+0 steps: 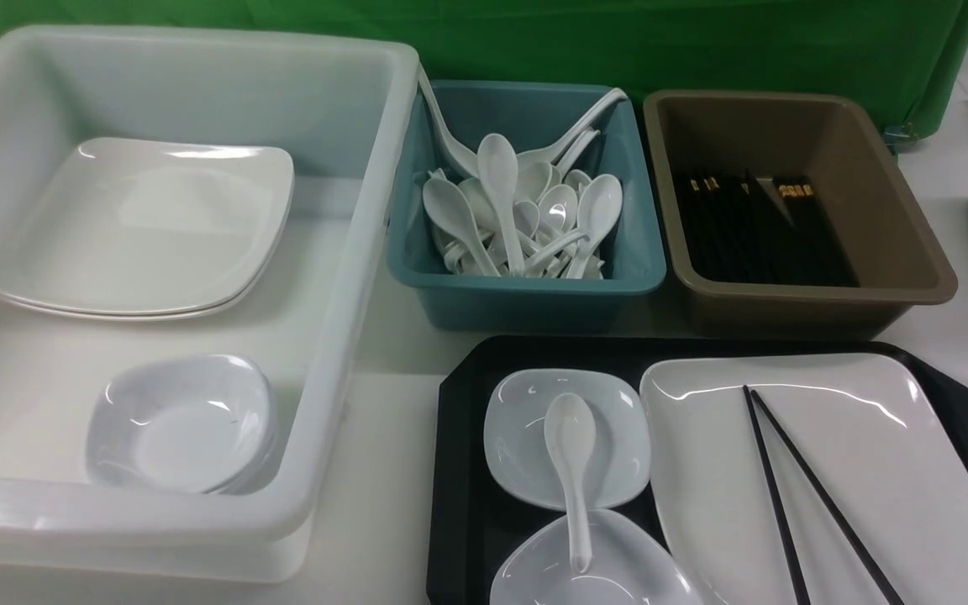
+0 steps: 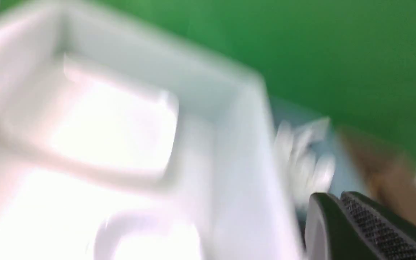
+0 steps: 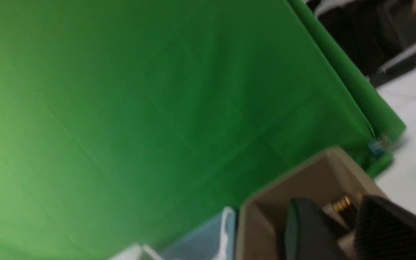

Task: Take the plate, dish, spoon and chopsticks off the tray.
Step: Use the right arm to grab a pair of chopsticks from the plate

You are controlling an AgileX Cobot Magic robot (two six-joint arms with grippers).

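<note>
Chopsticks on the plate, robot's right
They lie fore-and-aft, likely nearer the right tool, parted and empty; left tool clenched.

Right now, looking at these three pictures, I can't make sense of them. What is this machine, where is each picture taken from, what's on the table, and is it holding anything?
It is a robot with two arms, each ending in a two-fingered gripper. The wide picture comes from a camera between the arms, looking forward; the arms themselves are out of shot. The two blurry pictures come from cameras on the wrists. The left gripper is shut and the right gripper is open; neither seems to hold anything.

On the table sits a black tray. It carries two small dishes with a spoon lying across them, and a large plate with chopsticks on it. To the left stands a white tub, and behind stand a blue-green bin and a brown bin, holding more of the same tableware.
</note>
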